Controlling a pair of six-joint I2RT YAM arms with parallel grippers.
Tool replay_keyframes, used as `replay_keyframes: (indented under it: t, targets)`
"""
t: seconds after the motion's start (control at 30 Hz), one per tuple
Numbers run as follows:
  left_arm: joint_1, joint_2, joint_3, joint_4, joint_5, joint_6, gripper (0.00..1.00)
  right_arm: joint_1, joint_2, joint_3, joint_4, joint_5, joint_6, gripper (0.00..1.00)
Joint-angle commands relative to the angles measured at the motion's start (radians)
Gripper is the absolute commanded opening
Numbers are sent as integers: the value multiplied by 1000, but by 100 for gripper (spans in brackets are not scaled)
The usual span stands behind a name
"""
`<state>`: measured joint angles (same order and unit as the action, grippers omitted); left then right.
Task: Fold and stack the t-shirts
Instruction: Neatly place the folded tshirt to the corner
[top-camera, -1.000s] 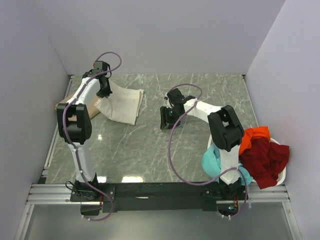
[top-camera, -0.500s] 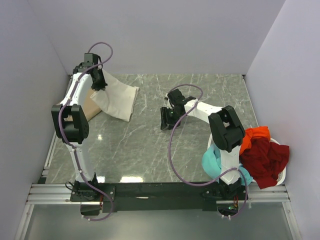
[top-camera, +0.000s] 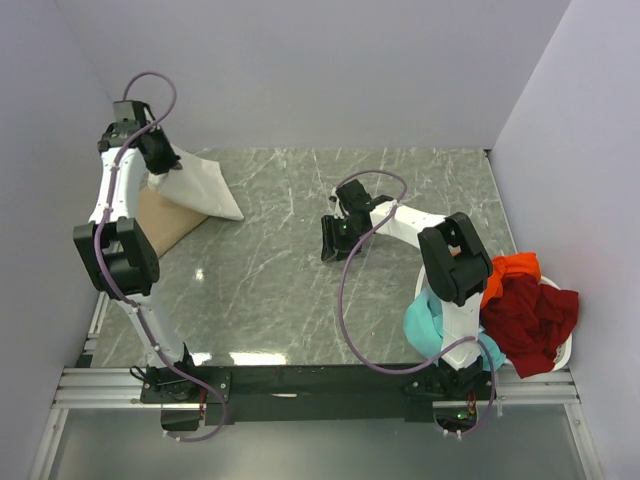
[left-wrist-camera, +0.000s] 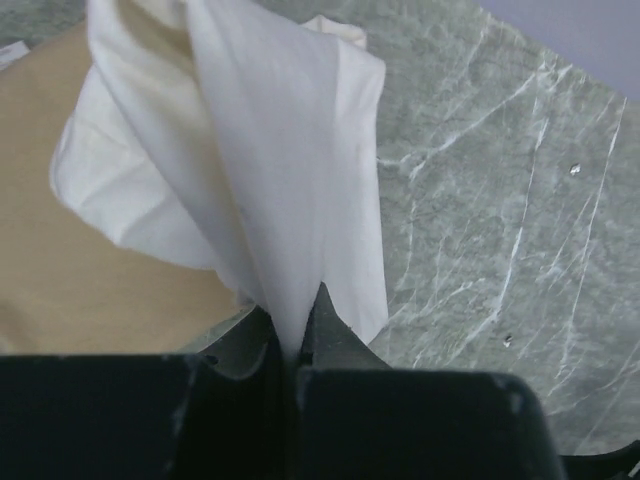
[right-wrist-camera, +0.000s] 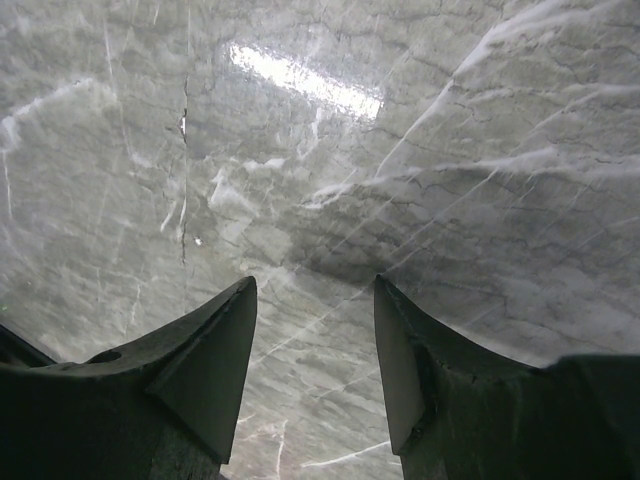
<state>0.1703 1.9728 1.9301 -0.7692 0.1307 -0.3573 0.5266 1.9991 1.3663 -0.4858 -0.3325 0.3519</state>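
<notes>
Grips the cream-white t-shirt (top-camera: 200, 188) with the left gripper (top-camera: 160, 160), raised above the far end of the tan t-shirt (top-camera: 160, 218). Pinches a narrow fold of the white cloth between the two fingers, which are pressed together with only fabric between them. Lifts that corner into the air. Leaves the rest of the cream-white cloth sloping down from the grip, partly over the tan t-shirt and partly onto the green marble table (top-camera: 280, 290) just to the right of it. Shows the tan t-shirt lying flat on the table, with its far right part covered by the white one.

Holds the right gripper (top-camera: 333, 240) well to the right of the tan t-shirt, low over bare marble. Has its jaws parted, with nothing between them. Cannot tell whether the fingertips touch the table.

Has the white basket (top-camera: 568, 348) far from the tan t-shirt, at the opposite, near right corner of the table. Carries there three more shirts in a loose heap: the teal t-shirt (top-camera: 422, 325) hanging over the rim on the side toward the tan t-shirt, the orange t-shirt (top-camera: 510, 270) on top, and the dark red t-shirt (top-camera: 530, 320) spilling over the side away from it.
</notes>
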Motion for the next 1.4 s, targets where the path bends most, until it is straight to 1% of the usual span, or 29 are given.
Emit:
replay_keyframes:
  t: [0.0, 0.23, 0.4, 0.63, 0.77, 1.03, 1.2, 1.3, 1.33, 1.37]
  targets:
    - [40, -75, -10, 97, 95, -16, 0, 19, -16, -39, -19, 4, 4, 57]
    - [112, -51, 26, 100, 145, 14, 0, 35, -23, -59, -7, -2, 13, 57]
    - [144, -35, 33, 102, 178, 24, 0, 49, -22, -62, -5, -7, 13, 57]
    - [182, -95, -97, 194, 168, 11, 0, 79, -16, -56, -5, -17, 13, 57]
    - [201, -106, -138, 212, 161, 15, 0, 87, -16, -52, -10, -22, 9, 57]
    - [244, -173, -299, 292, 63, 9, 0, 92, -14, -52, -14, -25, 7, 57]
    - [264, -192, -350, 289, -12, 12, 0, 95, -17, -55, -14, -28, 6, 57]
    - [268, -204, -364, 275, -83, 6, 0, 96, -17, -59, -11, -30, 7, 57]
    - [273, -203, -362, 266, -118, 3, 4, 98, -19, -61, -10, -30, 9, 57]
    - [273, -198, -358, 254, -127, 0, 22, 98, -25, -64, -8, -30, 10, 58]
